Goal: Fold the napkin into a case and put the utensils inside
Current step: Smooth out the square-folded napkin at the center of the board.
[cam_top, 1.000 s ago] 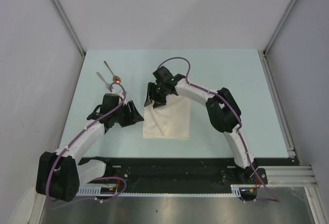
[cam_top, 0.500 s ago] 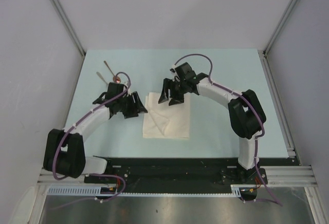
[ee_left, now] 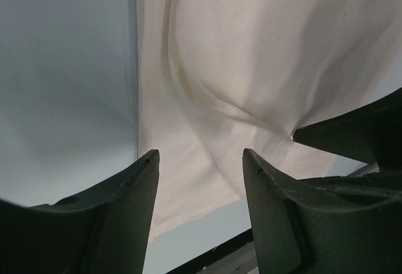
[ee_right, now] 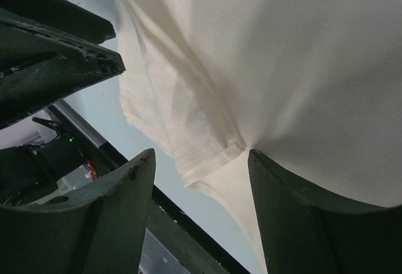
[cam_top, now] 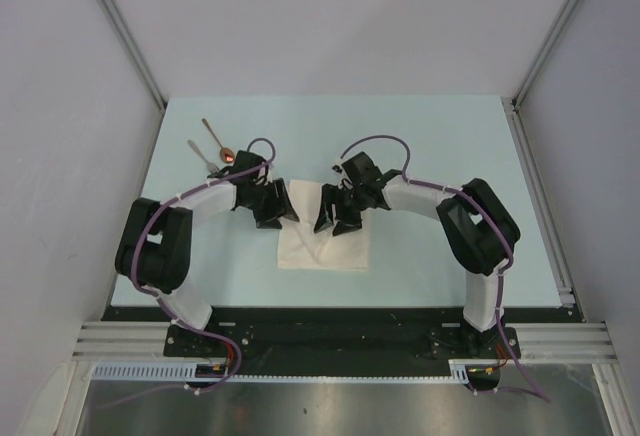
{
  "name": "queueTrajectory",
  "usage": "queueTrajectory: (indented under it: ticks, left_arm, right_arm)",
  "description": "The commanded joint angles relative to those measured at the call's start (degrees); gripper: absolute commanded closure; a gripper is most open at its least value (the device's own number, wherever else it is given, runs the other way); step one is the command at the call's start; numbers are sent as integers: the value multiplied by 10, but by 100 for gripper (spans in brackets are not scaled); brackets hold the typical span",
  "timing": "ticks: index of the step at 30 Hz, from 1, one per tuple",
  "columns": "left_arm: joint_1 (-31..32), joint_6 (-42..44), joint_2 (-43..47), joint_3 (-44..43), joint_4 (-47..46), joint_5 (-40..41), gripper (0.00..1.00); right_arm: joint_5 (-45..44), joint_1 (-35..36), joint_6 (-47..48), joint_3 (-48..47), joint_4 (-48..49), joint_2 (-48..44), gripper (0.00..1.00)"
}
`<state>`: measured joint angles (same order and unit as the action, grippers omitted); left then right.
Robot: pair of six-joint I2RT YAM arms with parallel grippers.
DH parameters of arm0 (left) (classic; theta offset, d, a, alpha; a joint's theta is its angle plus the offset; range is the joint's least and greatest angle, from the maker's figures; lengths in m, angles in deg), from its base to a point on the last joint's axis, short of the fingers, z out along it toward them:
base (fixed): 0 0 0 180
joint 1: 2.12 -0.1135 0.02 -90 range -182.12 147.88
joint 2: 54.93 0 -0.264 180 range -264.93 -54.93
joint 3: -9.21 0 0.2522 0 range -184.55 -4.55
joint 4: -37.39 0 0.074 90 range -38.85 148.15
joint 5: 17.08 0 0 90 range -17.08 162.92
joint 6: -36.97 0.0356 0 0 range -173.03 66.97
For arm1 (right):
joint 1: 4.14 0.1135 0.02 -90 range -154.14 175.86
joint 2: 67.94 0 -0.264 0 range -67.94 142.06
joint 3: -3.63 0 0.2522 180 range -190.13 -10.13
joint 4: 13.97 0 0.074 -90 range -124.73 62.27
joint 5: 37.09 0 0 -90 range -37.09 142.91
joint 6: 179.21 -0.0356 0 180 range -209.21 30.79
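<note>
Napkin: the napkin [cam_top: 330,246] lies mid-worktop [cam_top: 450,136], between the two grippers. It is creased, with a doubled layer along its left part, and is not yet a narrow pouch.
Handling: it looks like thin, soft, light cloth. I expect it to drape and bunch rather than keep a crisp line, and to slide easily on the smooth worktop.
Where to hold: an edge or corner is best. One gripper pinches only the layer meant to move while the other pins the rest flat.
Left gripper: the left gripper [ee_left: 198,154] is spread wide, jaws straddling the napkin's left edge, with nothing in its grasp.
Right gripper: the right gripper [ee_right: 198,158] is also wide apart, over a hemmed, folded corner, with nothing clamped. In the left wrist view the cloth puckers toward one of its fingers, which seems to press it down.
Container: no pouch is formed, and nothing sits inside the fold.
Utensils: the fork [cam_top: 200,154] and spoon [cam_top: 218,143] lie on the worktop at far left, just beyond the left gripper and apart from the napkin.
</note>
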<state>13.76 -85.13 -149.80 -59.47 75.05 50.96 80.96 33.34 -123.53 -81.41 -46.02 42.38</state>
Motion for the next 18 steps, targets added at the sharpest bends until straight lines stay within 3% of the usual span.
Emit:
queueTrajectory:
  ticks: [1, 18]
  left_arm:
    - [6, -38, -12, -24, -3, -3, 39]
    - [6, -87, -58, -62, 4, 24, 39]
  right_arm:
    - [11, 9, -11, 14, 54, -19, 36]
    - [15, 12, -35, 40, 86, -22, 50]
